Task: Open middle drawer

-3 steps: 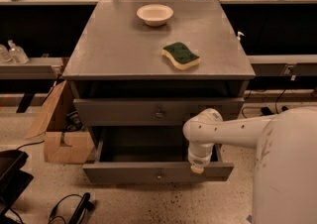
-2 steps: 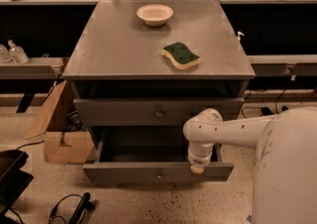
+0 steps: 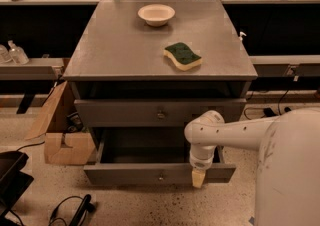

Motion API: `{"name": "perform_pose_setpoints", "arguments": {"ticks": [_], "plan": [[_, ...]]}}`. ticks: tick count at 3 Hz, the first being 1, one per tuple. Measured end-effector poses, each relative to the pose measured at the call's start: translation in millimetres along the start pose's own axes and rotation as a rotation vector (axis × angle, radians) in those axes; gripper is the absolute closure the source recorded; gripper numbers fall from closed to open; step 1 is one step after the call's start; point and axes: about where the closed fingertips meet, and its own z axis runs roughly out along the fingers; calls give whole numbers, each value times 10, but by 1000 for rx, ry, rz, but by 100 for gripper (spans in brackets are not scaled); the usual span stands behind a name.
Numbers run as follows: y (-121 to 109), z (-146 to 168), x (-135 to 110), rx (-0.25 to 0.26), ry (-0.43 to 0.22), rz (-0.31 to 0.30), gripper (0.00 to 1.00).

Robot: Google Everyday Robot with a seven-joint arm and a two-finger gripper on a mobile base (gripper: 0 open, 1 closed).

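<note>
The grey cabinet [image 3: 100,65] has one closed drawer front [image 3: 125,112] with a knob under its top. Below it the middle drawer [image 3: 125,175] stands pulled out, showing its low front panel, a small round knob [image 3: 161,175] and its deep grey box [image 3: 145,145]. My gripper [image 3: 198,177] hangs from the white arm [image 3: 220,132]. It points down at the top edge of that front panel, right of the knob. Its beige tip overlaps the panel.
On the cabinet top lie a white bowl [image 3: 156,14] and a green-and-yellow sponge [image 3: 182,55]. A cardboard box [image 3: 62,142] stands on the floor at the cabinet's left. Cables and a black object [image 3: 12,180] lie at the lower left. My white body [image 3: 290,170] fills the lower right.
</note>
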Motion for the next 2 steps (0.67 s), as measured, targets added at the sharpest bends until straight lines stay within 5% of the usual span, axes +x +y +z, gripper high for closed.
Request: {"name": "perform_pose_setpoints", "arguments": {"ticks": [1, 2], "plan": [[-17, -31, 0, 8, -6, -1, 0], [-67, -120, 1, 33, -25, -5, 0]]}}
